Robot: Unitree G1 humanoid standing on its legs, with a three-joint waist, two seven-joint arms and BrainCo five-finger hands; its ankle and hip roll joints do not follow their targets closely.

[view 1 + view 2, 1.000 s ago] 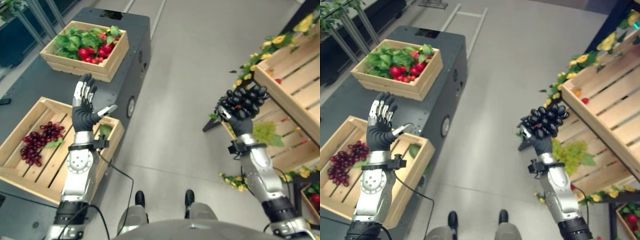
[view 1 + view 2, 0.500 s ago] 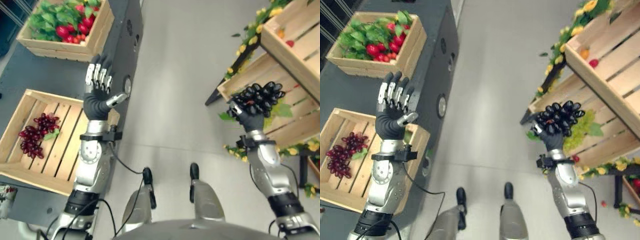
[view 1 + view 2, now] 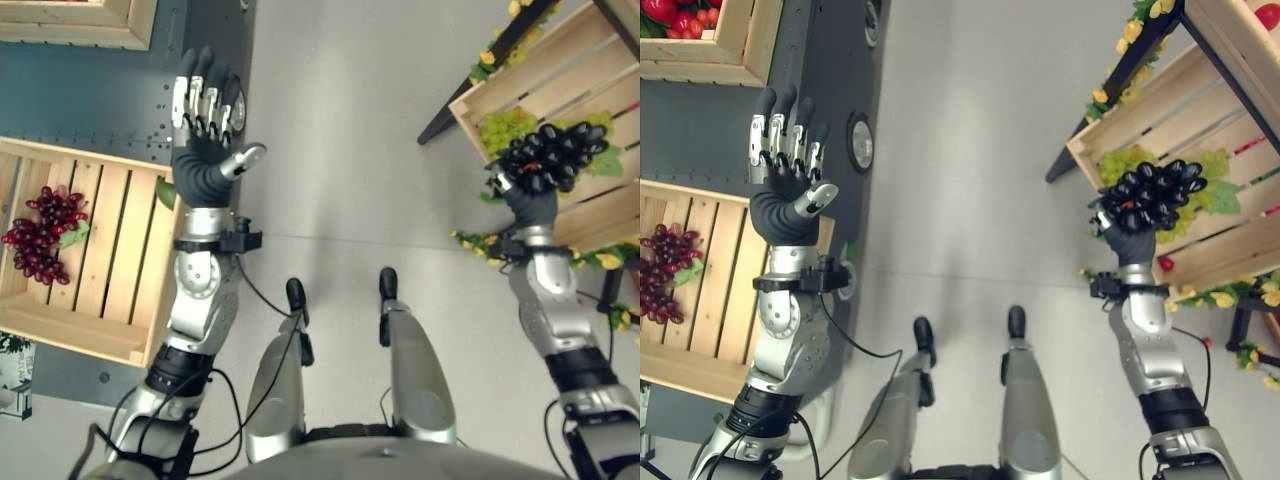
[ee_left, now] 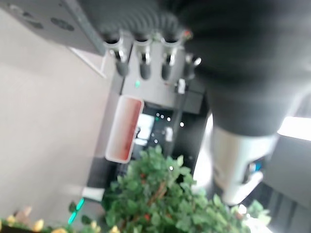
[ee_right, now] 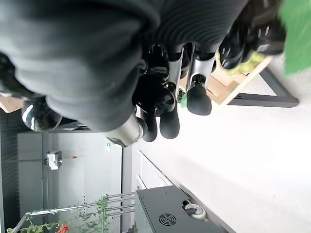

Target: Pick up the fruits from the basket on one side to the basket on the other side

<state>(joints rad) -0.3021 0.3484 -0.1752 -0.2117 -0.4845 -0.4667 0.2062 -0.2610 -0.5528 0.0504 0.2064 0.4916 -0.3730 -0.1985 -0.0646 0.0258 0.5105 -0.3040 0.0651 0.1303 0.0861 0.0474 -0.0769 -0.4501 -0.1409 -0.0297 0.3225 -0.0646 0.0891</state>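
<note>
The right robot hand [image 3: 1130, 240] is raised at the right of the frame, fingers curled round a bunch of black grapes [image 3: 1152, 192], which it holds up in front of the wooden crates at the upper right. The left robot hand [image 3: 788, 195] is raised at the left of the frame, fingers straight and spread, thumb out to the side, holding nothing; it stands over the inner edge of the near wooden crate [image 3: 710, 290]. That crate lies on the dark counter [image 3: 720, 130] at the left and holds a bunch of red grapes [image 3: 662, 272] on its slats. Beyond it, in the upper left corner, a second crate [image 3: 715, 50] holds red fruit. At the upper right, the lower slatted crate [image 3: 1160, 120] contains a bunch of green grapes [image 3: 1120, 162] just behind the black grapes. Yellow flowers [image 3: 1230, 298] trim the crate's lower edge.
</note>
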